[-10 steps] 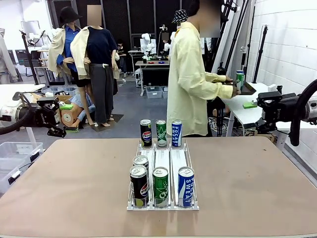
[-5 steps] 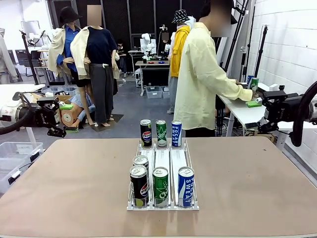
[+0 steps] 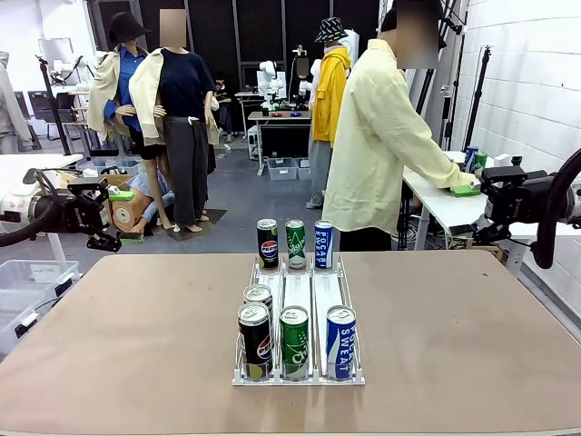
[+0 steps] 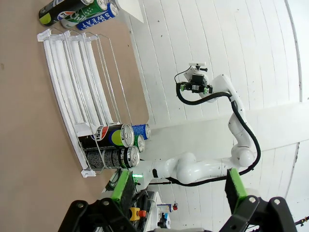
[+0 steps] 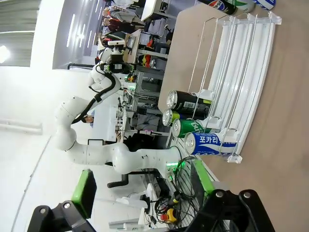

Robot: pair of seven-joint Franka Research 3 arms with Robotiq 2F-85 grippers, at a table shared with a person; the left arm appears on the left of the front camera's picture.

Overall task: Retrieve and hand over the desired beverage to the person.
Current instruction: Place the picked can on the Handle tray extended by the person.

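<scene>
The seven drink cans, four in a clear rack and three just past its far end, sit at the middle of the tabletop, well apart from both claws, which hang off the table's two sides. The left claw hovers beyond the left edge with its green-padded fingers spread and nothing between them; the left wrist view shows the same wide gap. The right claw hangs beyond the right edge, likewise spread and empty. Counted by kind, there are three dark cola cans, two green cans and two blue cans. At the rack's near end stand a cola can, a green can and a blue can, with a second cola can just behind the first. Just past the far end stand another cola can, a green can and a blue can. The rack has three lanes, and the middle stretch of the centre and right lanes is bare. The person in a pale-yellow shirt stands past the far edge, turned towards a white side table on the right, one hand by a green object there. No object lies on the tabletop between either claw and the rack.
</scene>
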